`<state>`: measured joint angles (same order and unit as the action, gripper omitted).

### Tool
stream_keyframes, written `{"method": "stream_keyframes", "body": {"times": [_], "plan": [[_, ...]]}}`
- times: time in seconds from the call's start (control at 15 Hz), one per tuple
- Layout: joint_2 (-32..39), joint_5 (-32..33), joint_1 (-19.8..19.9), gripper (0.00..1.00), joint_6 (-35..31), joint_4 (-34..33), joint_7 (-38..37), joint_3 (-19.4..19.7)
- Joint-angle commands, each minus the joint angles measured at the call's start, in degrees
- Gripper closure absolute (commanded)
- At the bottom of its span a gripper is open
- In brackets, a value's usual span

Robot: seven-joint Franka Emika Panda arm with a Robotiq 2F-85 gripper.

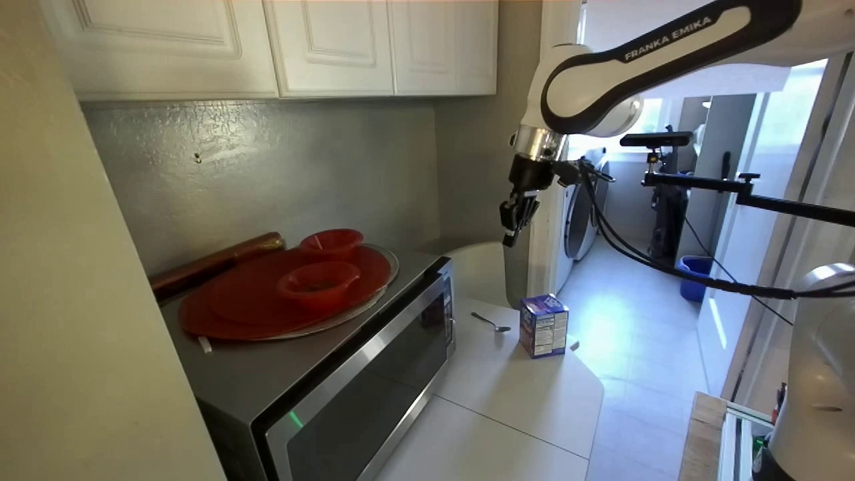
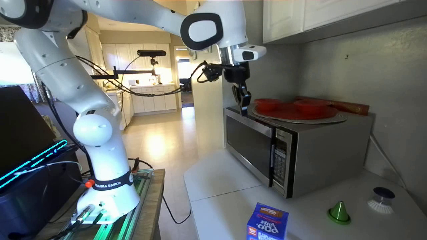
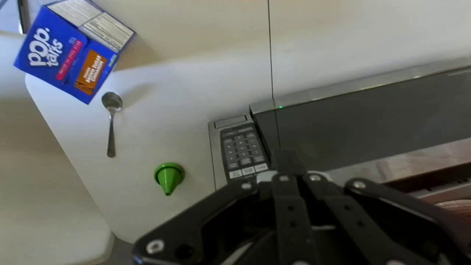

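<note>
My gripper is shut and empty, pointing down in the air; it also shows in an exterior view and at the bottom of the wrist view. It is nearest to the silver and black microwave, above its front side, apart from it. The microwave door is closed in both exterior views. A blue Pop-Tarts box stands on the white table. A metal spoon and a green cone-shaped thing are between box and microwave.
On the microwave lie a red flat piece, two red bowls and a long reddish roll. A round brush stands by the wall. White cabinets hang above. A white chair is behind the table.
</note>
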<state>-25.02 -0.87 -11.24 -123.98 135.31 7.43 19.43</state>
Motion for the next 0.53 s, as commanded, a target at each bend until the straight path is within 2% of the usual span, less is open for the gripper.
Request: {"method": "stream_keyframes", "body": {"times": [0.0,0.33,0.4,0.47], "plan": [[-7.37,-6.63,4.06,1.0,-8.62,7.56,1.63,-6.93],[-8.85,-11.53,3.46,1.0,-24.62,12.79,0.17,-11.87],[-6.95,-10.09,4.18,0.99,-19.63,9.65,0.57,-11.53],[-7.04,-10.27,3.96,0.99,-21.92,10.55,0.38,-11.99]]}}
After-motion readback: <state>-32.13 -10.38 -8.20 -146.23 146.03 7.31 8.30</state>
